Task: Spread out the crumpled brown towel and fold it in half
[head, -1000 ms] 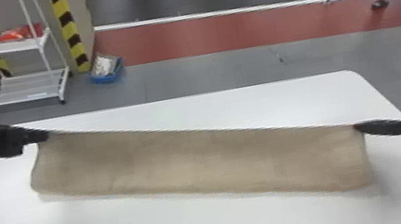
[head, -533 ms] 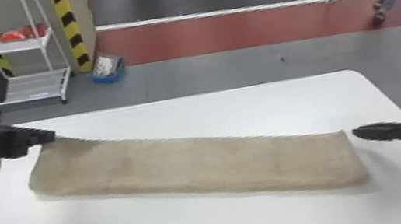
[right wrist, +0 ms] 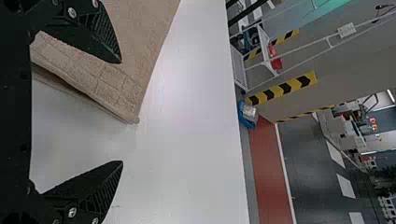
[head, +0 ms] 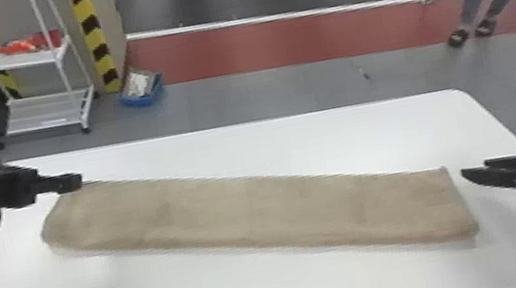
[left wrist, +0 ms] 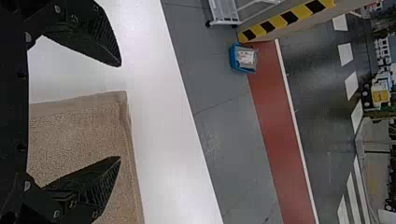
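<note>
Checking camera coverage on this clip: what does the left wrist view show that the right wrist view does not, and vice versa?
Left wrist view: the left gripper, open at one corner of the brown towel.

Right wrist view: the right gripper, open near the towel's other end; a dark gap between the towel's layers there; and a red item on the white rack.

Both: the towel, the white table, the blue bin, the rack and the red floor strip.
</note>
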